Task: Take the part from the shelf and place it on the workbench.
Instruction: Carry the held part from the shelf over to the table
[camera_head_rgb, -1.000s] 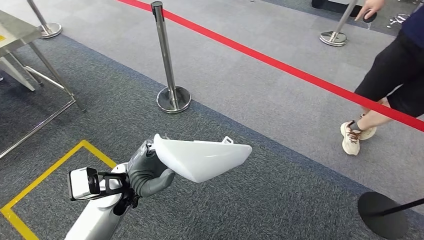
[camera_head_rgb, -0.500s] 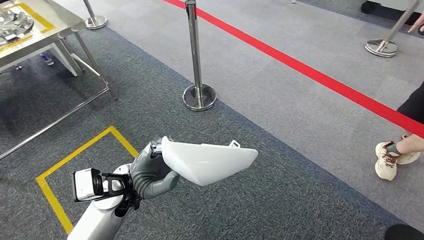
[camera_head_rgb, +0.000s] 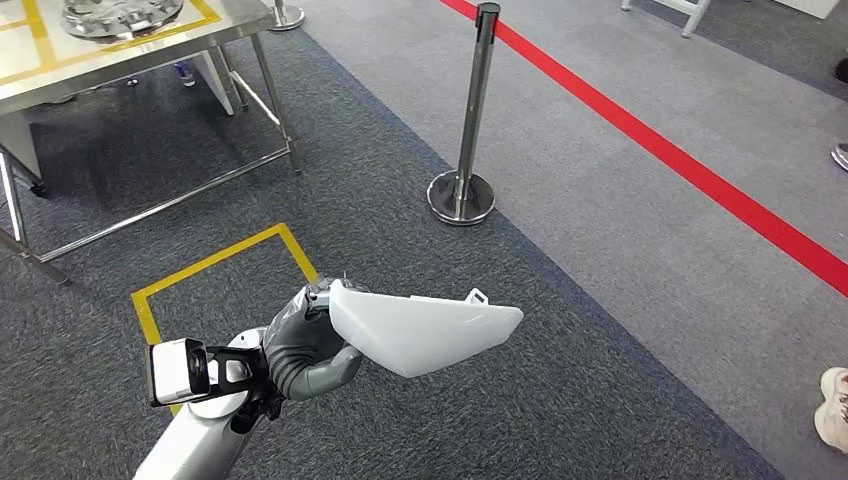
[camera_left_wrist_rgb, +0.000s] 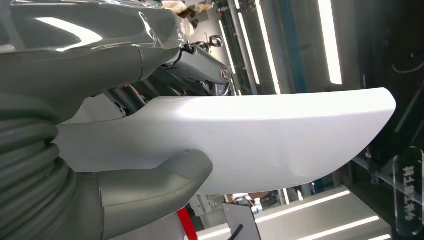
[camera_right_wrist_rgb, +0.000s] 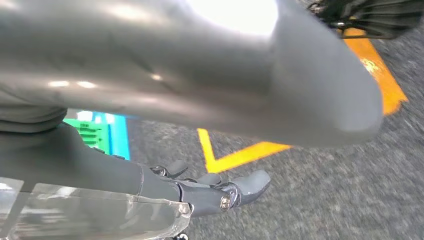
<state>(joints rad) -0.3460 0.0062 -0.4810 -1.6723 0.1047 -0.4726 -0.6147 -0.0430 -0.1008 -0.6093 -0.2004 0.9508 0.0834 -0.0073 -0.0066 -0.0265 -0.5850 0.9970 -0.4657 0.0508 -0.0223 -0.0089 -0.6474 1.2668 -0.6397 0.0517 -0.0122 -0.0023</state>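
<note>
Left hand: the left hand (camera_head_rgb: 305, 345) is in the lower left of the head view and grasps the part at its wide end; in the left wrist view the grey thumb (camera_left_wrist_rgb: 165, 182) presses on the white surface.
Part: the part (camera_head_rgb: 420, 328) is a long white shell with one narrow end that points to the right of the frame. It is in the air over the dark carpet, well apart from the bench.
Right hand: the right hand (camera_right_wrist_rgb: 210, 190) is in the right wrist view, over the carpet (camera_right_wrist_rgb: 325, 200). It holds nothing, its dark fingers are slightly bent.
Bench: the metal bench (camera_head_rgb: 160, 45) is in the upper left of the head view and carries a round metal piece (camera_head_rgb: 120, 12).
Floor: a yellow square (camera_head_rgb: 215, 262) is marked below the bench, a post (camera_head_rgb: 470, 120) stands in the upper middle, and a red line (camera_head_rgb: 690, 170) runs across on the right.
</note>
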